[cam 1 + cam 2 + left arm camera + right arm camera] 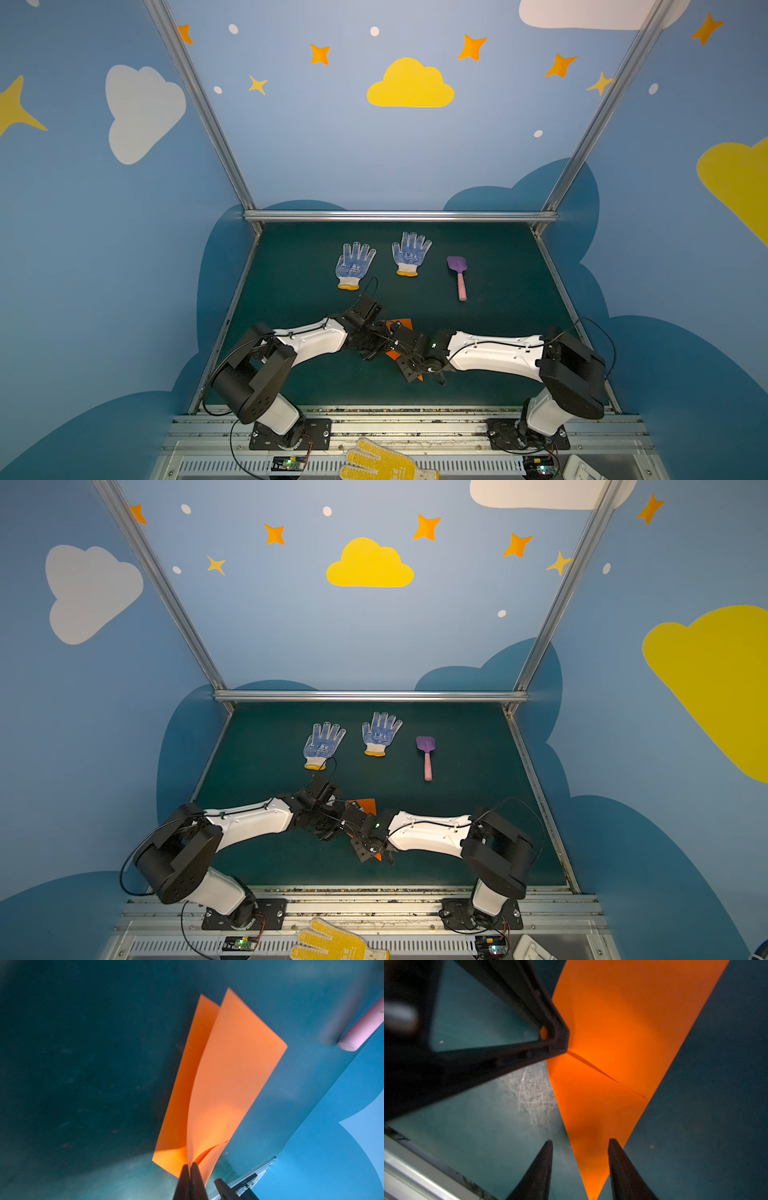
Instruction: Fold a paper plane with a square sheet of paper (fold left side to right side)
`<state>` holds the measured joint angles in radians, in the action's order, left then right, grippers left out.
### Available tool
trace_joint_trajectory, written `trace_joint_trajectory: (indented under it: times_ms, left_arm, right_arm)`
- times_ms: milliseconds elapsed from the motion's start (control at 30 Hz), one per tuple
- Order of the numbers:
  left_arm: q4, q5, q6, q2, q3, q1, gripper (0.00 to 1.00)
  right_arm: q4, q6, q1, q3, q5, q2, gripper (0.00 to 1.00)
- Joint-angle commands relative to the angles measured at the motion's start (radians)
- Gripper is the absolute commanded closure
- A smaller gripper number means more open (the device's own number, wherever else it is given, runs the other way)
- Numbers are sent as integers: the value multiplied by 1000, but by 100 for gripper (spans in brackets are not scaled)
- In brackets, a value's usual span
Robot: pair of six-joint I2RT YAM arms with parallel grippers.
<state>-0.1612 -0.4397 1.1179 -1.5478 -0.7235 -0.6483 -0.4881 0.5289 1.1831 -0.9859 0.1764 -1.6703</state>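
The square sheet of paper [226,1076] is bright orange and folded over into a long shape with a pointed near end, its upper layer bowed up off the lower one. My left gripper [190,1164] is shut on its near edge, pinching the raised layer. In the right wrist view the sheet [612,1032] lies on the green mat, and my right gripper [580,1140] stands open above its pointed near corner, touching nothing. In both top views the two grippers meet mid-table and hide most of the paper [402,323] [366,804]. No paper plane is in view.
Two white gloves with blue dots [354,266] [410,254] and a purple-and-pink toy shovel [458,275] lie further back on the mat. A yellow dotted glove [382,461] rests on the front metal rail. The shovel's pink handle [363,1026] shows beyond the paper.
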Motion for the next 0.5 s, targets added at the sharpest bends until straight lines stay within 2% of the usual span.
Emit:
trace_joint_trajectory:
  times_ms: [0,333,467]
  left_arm:
    - [-20,5,9,15,-20,-2,96]
    - [-29,9,8,27,-25,-2,96]
    - [-34,7,4,27,-27,-2,96]
  right_arm:
    - [-16,24,5,-14,41,-23,59]
    - [-5,34,6,10,47,-29,76]
    - [-4,34,6,15,47,-31,78]
